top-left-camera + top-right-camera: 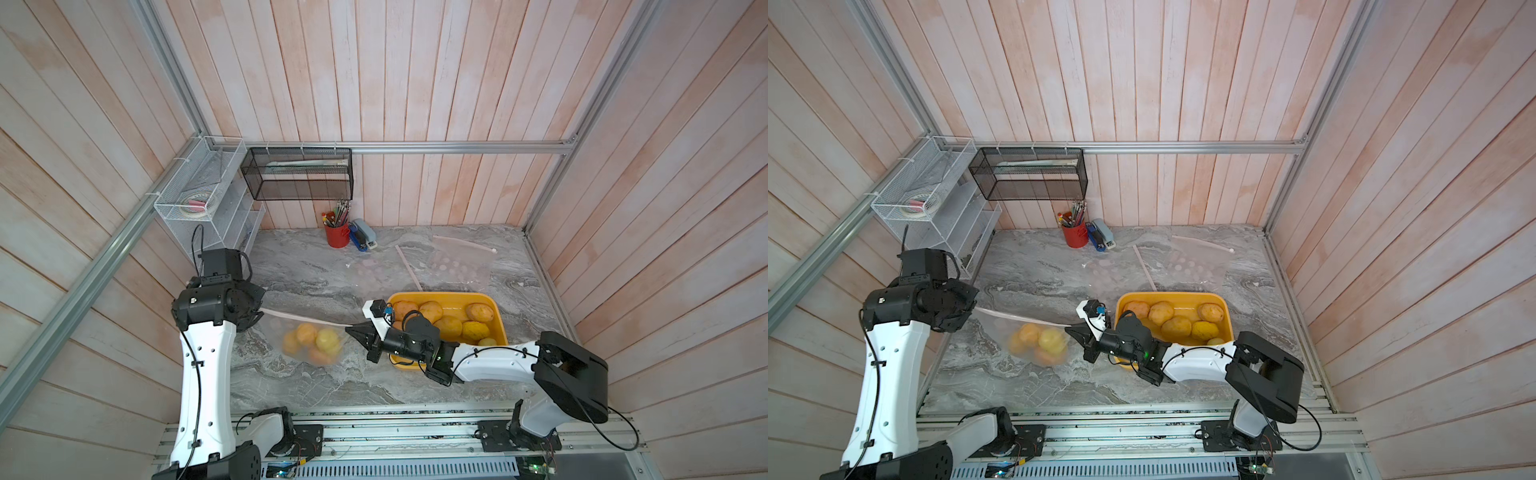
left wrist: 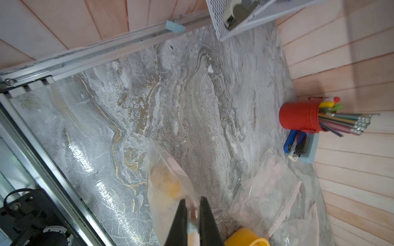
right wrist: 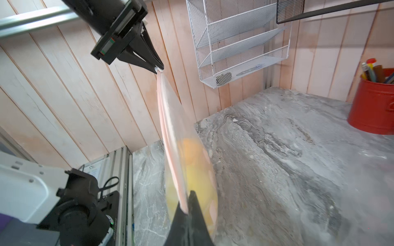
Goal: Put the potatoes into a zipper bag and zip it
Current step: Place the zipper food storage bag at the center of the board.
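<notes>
Zipper bag (image 1: 272, 328) | zip strip (image 1: 305, 319) runs left-right | left jaws, right jaws pinch its ends | potatoes (image 1: 307, 333) inside, perhaps four

The zipper bag (image 1: 272, 328) hangs stretched between the left gripper (image 1: 258, 312), pinching its left end, and the right gripper (image 1: 352, 329), pinching its right end, over the front left of the table (image 1: 316, 386); several potatoes (image 1: 316, 340) sit in it. Just right of it stands the tray (image 1: 500, 320), holding more potatoes. Behind the tray lie two spare bags (image 1: 455, 264); at the back wall stands a pencil cup (image 1: 337, 237), a stapler (image 1: 363, 237) at its right.
</notes>
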Tool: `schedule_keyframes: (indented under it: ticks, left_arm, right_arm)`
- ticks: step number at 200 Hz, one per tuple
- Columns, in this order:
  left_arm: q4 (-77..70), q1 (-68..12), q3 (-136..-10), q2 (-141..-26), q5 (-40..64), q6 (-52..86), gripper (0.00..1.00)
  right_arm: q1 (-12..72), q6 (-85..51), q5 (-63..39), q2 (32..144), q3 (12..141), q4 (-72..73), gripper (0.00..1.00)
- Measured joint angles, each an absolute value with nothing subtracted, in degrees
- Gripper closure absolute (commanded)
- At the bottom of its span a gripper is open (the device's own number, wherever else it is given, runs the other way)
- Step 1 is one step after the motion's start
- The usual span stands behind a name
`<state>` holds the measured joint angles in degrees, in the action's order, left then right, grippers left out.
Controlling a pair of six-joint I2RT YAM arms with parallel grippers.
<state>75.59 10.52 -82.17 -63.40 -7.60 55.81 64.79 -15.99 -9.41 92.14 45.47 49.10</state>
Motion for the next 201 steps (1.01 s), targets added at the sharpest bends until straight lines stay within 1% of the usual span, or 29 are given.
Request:
schedule_keyframes:
  ticks: [20,45,75,118,158,193,201]
  left_arm:
    - [75.68,10.63,-82.37,-63.44,-9.82,56.45,1.0]
    - [74.87,11.0,-82.32,-69.25,-9.76,56.16,1.0]
    - [70.98,11.07,-80.36,-77.8,-9.72,55.94,1.0]
    - [64.18,10.7,-76.18,-77.97,-8.47,55.55,1.0]
    - [55.99,10.74,-72.1,-78.0,-7.2,53.74,1.0]
    - [52.62,10.76,-71.59,-80.23,-7.64,53.54,1.0]
    - [52.51,10.79,-71.59,-81.01,-8.45,53.65,0.98]
  right_arm:
    - [64.01,-18.83,-9.87,93.12,48.71,47.09,1.0]
    - [61.32,-22.44,-10.5,95.79,52.36,45.01,1.0]
    - [56.9,-26.61,-10.72,104.36,59.0,40.18,1.0]
    - [52.36,-31.57,-15.29,115.42,65.19,37.95,1.0]
    - [51.46,-32.82,-15.77,117.27,67.18,36.25,1.0]
    - [51.51,-33.8,-15.94,117.6,67.42,36.18,1.0]
    - [51.72,-34.15,-15.94,117.99,67.72,36.18,1.0]
